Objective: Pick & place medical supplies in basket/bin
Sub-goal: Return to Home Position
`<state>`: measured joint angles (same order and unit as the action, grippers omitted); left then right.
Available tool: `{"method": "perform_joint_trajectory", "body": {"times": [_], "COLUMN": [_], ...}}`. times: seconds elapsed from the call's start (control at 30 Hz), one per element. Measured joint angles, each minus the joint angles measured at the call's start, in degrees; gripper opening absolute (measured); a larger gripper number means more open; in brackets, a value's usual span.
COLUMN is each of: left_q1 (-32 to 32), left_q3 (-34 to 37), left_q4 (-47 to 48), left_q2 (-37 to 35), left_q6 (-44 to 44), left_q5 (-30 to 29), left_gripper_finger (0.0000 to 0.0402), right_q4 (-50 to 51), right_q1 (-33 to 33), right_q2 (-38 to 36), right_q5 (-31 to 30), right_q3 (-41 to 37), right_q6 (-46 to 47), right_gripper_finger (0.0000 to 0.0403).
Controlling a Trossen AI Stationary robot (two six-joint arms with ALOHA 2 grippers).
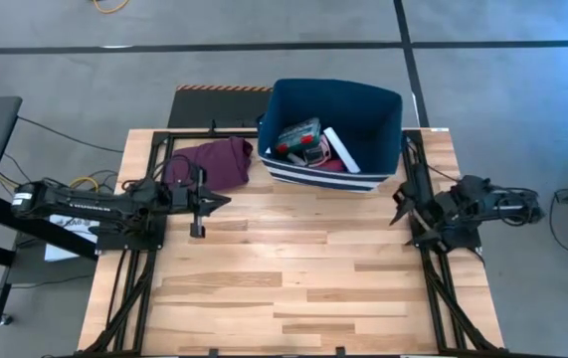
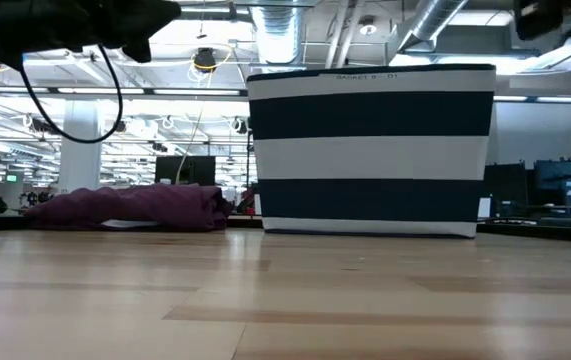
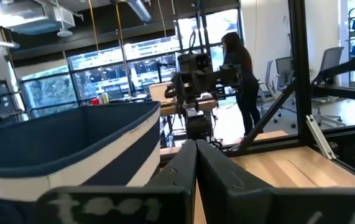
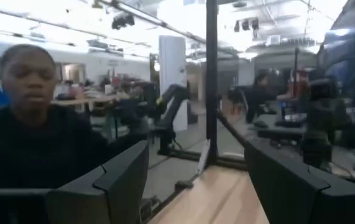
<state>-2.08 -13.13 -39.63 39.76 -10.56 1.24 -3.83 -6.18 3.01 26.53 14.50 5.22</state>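
Left hand (image 1: 219, 201) pressed closed, its two dark fingers (image 3: 177, 174) meeting in a point with no gap, nothing between them; it hangs above the counter (image 1: 293, 283) just beside the maroon cloth (image 1: 216, 163), pointing toward the counter's right side; left arm (image 1: 75, 206) stretched out low and nearly straight from the left edge; white lettering along its forearm, too small to read.

Right hand (image 1: 396, 206) spread wide, fingers (image 4: 115, 180) well apart, empty, touching nothing; it points inward from the right edge, near the right corner of the bin (image 1: 335, 89); right arm (image 1: 482, 204) folded short and compact over its base.

Bin navy with white stripes, standing at the far side of the counter, apart from both hands; the low view shows broad navy and white bands on its wall (image 2: 370, 150) and a line of small print at the top rim, not legible.

Inside the bin: teal box (image 1: 298, 136), a white oblong item (image 1: 341, 149) leaning just beside it, something red-pink under them, kind not clear.

Maroon cloth crumpled on the counter left of the bin, close at its corner; touching or not, cannot tell.

Beyond the counter: a person (image 4: 34, 143) in dark clothing in the right wrist view; another person (image 3: 242, 81) standing farther off in the left wrist view.
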Motion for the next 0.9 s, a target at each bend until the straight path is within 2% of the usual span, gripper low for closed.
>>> {"method": "perform_joint_trajectory", "body": {"times": [0.2, 0.37, 0.53, 0.63, 0.83, 0.9], "left_q1": [-0.07, -0.18, -0.18, -0.16, -0.16, -0.16], "left_q3": [0.0, 0.65, 1.46, 1.46, 1.46, 1.46], "left_q4": [0.08, -0.7, -1.17, -5.0, -15.63, -17.09], "left_q2": [0.01, 0.82, 4.42, 7.72, 14.72, 16.93], "left_q6": [3.2, 3.09, 5.76, 5.85, 3.82, 5.06], "left_q5": [2.14, 3.01, 3.01, 2.99, 3.1, 3.73], "left_gripper_finger": [0.0, 0.0, 0.0, 0.0, 0.0, 0.0], "right_q4": [4.77, 3.73, 4.6, 4.82, -6.61, -4.98], "right_q1": [-5.27, -7.74, -7.54, -6.94, -4.17, -2.91], "right_q2": [-2.76, -2.89, -2.86, -2.86, -2.89, -2.85], "right_q5": [-13.68, -21.78, -23.11, -23.7, -25.36, -25.77], "right_q3": [-4.87, -8.21, -8.24, -8.33, -13.92, -14.03], "right_q6": [-0.07, -0.12, -2.13, -2.25, -1.92, 0.01], "right_gripper_finger": [0.026, 0.026, 0.026, 0.026, 0.026, 0.026]}}
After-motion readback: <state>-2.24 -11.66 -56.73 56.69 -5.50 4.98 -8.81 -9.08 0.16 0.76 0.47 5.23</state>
